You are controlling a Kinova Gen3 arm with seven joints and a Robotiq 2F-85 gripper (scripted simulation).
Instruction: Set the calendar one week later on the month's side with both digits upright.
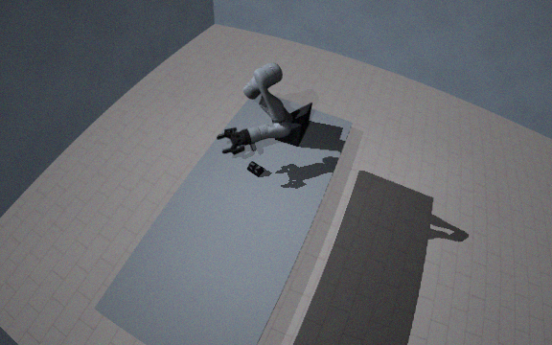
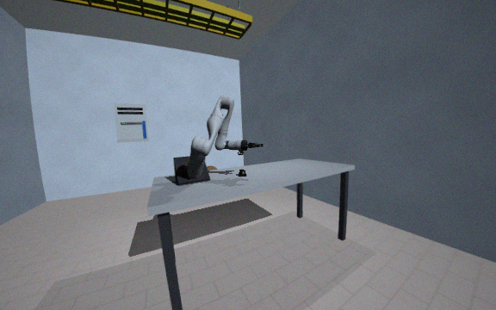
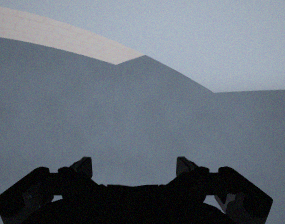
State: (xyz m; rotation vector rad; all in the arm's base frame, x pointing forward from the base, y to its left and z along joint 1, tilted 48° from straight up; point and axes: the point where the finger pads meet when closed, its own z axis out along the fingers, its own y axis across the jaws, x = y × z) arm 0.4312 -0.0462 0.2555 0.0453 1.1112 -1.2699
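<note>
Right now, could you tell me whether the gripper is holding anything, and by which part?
Nothing is held: the gripper is wide open above the table, apart from the small dark calendar.

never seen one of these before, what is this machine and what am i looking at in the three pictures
It is a single pale robot arm bolted to one end of a long grey table. At its tip is a dark two-fingered gripper, here spread wide open and holding nothing.

The first picture looks down from the ceiling. The second is taken from across the room, at the side. The third comes from a camera on the arm's wrist: the dark shapes along the bottom are the gripper's fingers, pointing out over the table toward the walls.

On the table, near the arm, sits one small dark object, the calendar tray with its cubes. It is too small here to read any digits. The gripper hovers above the table, apart from it.
</note>
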